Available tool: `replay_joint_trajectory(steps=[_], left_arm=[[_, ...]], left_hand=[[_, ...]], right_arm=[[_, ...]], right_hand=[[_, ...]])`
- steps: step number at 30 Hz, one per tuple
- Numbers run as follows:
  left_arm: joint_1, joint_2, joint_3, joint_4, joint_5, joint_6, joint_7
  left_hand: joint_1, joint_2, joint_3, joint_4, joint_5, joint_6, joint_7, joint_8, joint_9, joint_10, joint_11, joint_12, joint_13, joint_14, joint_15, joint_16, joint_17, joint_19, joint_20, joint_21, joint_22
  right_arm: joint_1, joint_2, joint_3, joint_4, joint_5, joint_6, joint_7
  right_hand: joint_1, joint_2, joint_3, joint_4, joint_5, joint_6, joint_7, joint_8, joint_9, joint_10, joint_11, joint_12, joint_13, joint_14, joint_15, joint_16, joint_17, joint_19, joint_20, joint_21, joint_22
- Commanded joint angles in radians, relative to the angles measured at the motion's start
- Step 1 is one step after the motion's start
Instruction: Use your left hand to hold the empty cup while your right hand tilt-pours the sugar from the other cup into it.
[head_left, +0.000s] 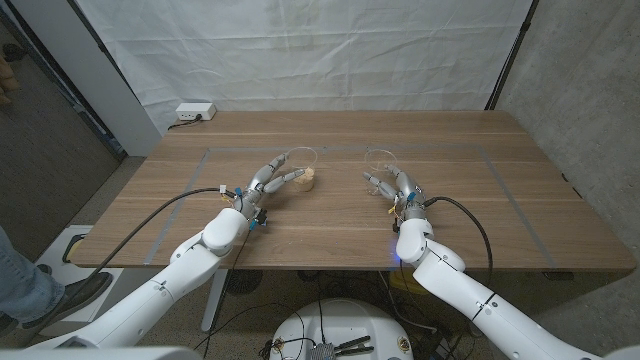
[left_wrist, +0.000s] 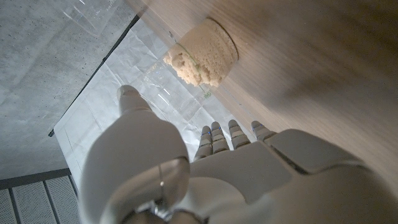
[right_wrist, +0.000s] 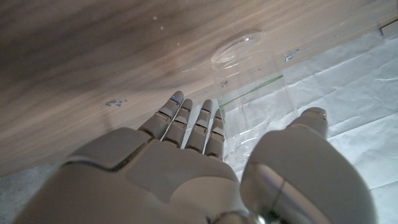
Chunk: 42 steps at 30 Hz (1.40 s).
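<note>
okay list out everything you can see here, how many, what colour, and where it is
Cup with sugar: one, clear plastic, tan sugar in its bottom, left of table centre, by the left hand.
Empty cup: one, clear plastic, right of centre, by the right hand.
Table: one, brown wood, with faint tape lines.
Power strip: one, white, on the table's far left corner.
Backdrop sheet: one, white, behind the table.
Person's leg and shoe: blue jeans, dark shoe, at the picture's left edge.
Left hand: white and grey, fingers apart beside the sugar cup.
Right hand: white and grey, fingers apart beside the empty cup.
</note>
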Motion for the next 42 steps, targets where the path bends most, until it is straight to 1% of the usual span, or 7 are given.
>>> replay_joint_trajectory(steps=[1, 4, 9, 16, 27, 33, 42], left_arm=[[-0.006, -0.002, 0.002, 0.003, -0.001, 0.009, -0.004], [-0.007, -0.003, 0.003, 0.004, 0.000, 0.010, -0.004], [-0.004, -0.001, 0.000, -0.006, 0.008, 0.018, 0.010], [0.006, 0.011, -0.008, -0.026, 0.010, 0.025, 0.018], [0.043, 0.034, -0.028, -0.073, 0.001, 0.044, 0.036], [0.064, 0.052, -0.041, -0.099, -0.002, 0.053, 0.044], [0.087, 0.070, -0.056, -0.115, -0.021, 0.043, 0.038]], left_hand=[[0.000, 0.006, -0.008, 0.001, 0.005, 0.004, -0.002, 0.009, 0.002, 0.002, 0.002, 0.011, 0.003, -0.003, 0.002, 0.007, 0.002, -0.079, 0.003, 0.008, 0.002], [0.000, 0.006, -0.008, 0.002, 0.005, 0.004, -0.003, 0.009, 0.002, 0.002, 0.000, 0.011, 0.003, -0.003, 0.002, 0.007, 0.002, -0.079, 0.003, 0.008, 0.002], [0.000, 0.006, -0.009, 0.002, 0.006, 0.000, -0.001, 0.007, 0.002, -0.002, 0.003, 0.010, 0.002, -0.006, 0.002, 0.007, 0.002, -0.079, 0.003, 0.008, 0.002], [0.000, 0.005, -0.011, 0.002, 0.006, -0.008, 0.002, 0.005, 0.002, -0.009, 0.007, 0.009, 0.002, -0.011, 0.007, 0.005, 0.001, -0.081, 0.005, 0.008, 0.002], [-0.001, -0.003, -0.017, 0.001, 0.007, -0.031, 0.009, -0.001, 0.001, -0.030, 0.015, 0.003, 0.002, -0.027, 0.015, 0.002, 0.001, -0.086, 0.008, 0.007, 0.002], [-0.006, -0.007, -0.023, 0.003, 0.007, -0.042, 0.013, -0.003, 0.001, -0.041, 0.023, 0.002, 0.002, -0.036, 0.014, 0.001, 0.002, -0.091, 0.009, 0.006, 0.002], [-0.012, -0.011, -0.028, 0.006, 0.007, -0.046, 0.015, -0.002, 0.001, -0.047, 0.025, 0.002, 0.002, -0.042, 0.020, 0.001, 0.002, -0.095, 0.009, 0.006, 0.002]], right_arm=[[0.005, -0.018, -0.008, -0.011, 0.005, -0.025, 0.036], [0.002, -0.027, -0.005, -0.010, 0.014, -0.003, 0.044], [0.006, -0.030, -0.004, -0.028, 0.021, -0.039, 0.069], [0.001, -0.039, 0.006, -0.040, 0.039, -0.049, 0.082], [-0.019, -0.050, 0.026, -0.043, 0.074, 0.002, 0.078], [-0.029, -0.046, 0.031, -0.045, 0.076, 0.023, 0.053], [-0.052, -0.052, 0.048, -0.066, 0.095, 0.079, 0.038]], right_hand=[[-0.021, -0.008, -0.020, 0.003, 0.015, -0.028, 0.003, -0.002, 0.002, -0.030, 0.007, -0.004, 0.003, -0.023, 0.006, -0.005, 0.002, -0.021, 0.009, -0.004, 0.001], [-0.040, -0.021, -0.037, 0.010, 0.031, -0.072, 0.013, -0.004, 0.001, -0.076, 0.026, -0.006, 0.003, -0.072, 0.021, -0.009, 0.002, -0.061, 0.023, -0.009, -0.001], [-0.073, -0.042, -0.068, 0.022, 0.052, -0.140, 0.010, -0.004, 0.000, -0.147, 0.065, -0.008, 0.003, -0.138, 0.043, -0.007, 0.002, -0.110, 0.049, -0.009, -0.003], [-0.104, -0.057, -0.098, 0.035, 0.067, -0.205, 0.029, -0.005, -0.002, -0.215, 0.095, -0.008, 0.002, -0.198, 0.062, -0.006, 0.002, -0.162, 0.080, -0.011, -0.005], [-0.129, -0.062, -0.119, 0.047, 0.074, -0.240, 0.028, -0.003, -0.003, -0.250, 0.101, -0.004, 0.001, -0.233, 0.076, -0.004, 0.001, -0.204, 0.121, -0.013, -0.007], [-0.148, -0.065, -0.131, 0.056, 0.074, -0.258, 0.031, -0.003, -0.003, -0.266, 0.106, -0.004, 0.001, -0.252, 0.083, -0.004, 0.001, -0.224, 0.129, -0.014, -0.008], [-0.169, -0.063, -0.141, 0.067, 0.075, -0.257, 0.030, 0.003, -0.003, -0.261, 0.108, 0.004, 0.001, -0.247, 0.084, 0.003, 0.002, -0.225, 0.134, -0.008, -0.009]])
